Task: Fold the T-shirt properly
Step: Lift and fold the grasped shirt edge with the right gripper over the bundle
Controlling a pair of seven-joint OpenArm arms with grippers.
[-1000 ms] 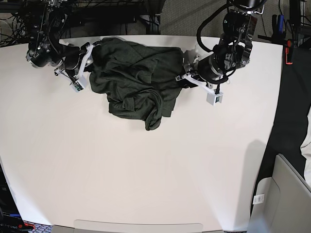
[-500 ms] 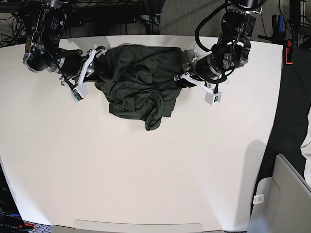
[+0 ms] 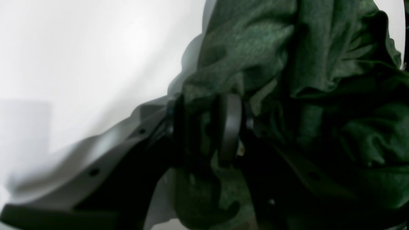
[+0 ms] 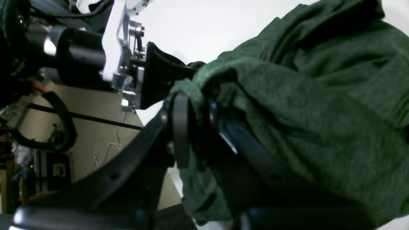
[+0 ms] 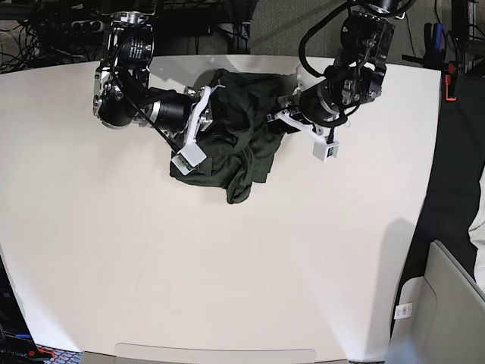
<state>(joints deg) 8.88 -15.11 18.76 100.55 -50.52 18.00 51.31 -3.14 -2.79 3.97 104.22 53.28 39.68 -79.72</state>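
With the shirt [image 5: 227, 133] bunched at the upper middle of the worktop [image 5: 227, 265] and only the right fingers [image 4: 195, 124] clamped on its folds, the pinch could have slipped or caught several layers, deepening the tangle.

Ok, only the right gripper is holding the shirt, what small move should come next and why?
Probably draw the right arm away from the left and lift a little. Only the right gripper pinches a fold of the T-shirt, which sits bunched in a crumpled heap on the table. Spreading it out looks needed before any neat fold is possible.
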